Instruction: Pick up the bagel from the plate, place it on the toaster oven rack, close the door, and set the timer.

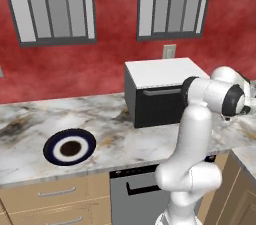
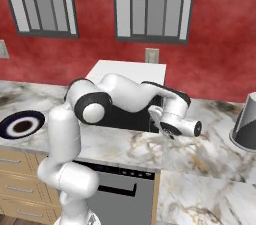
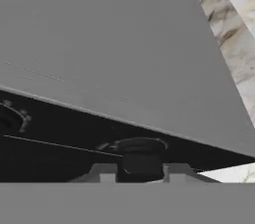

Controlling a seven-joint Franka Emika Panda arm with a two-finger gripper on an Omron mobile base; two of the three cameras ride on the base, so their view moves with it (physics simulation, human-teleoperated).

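Gripper (image 3: 139,172) jaws clamped on a round black knob (image 3: 141,156) at the toaster oven (image 1: 160,89) front, door (image 1: 161,106) closed, plate (image 1: 70,147) left of oven on counter (image 1: 125,136)

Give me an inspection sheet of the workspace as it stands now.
Surface: marble counter.
Job's things: plate bare, left of the oven; door shut.
Clutter: grey pot on the counter, right of the oven.
Grippers: gripper at the oven's front, fingers shut astride a dark knob.
Cables: nothing seen.
Surroundings: red wall, windows, outlet.
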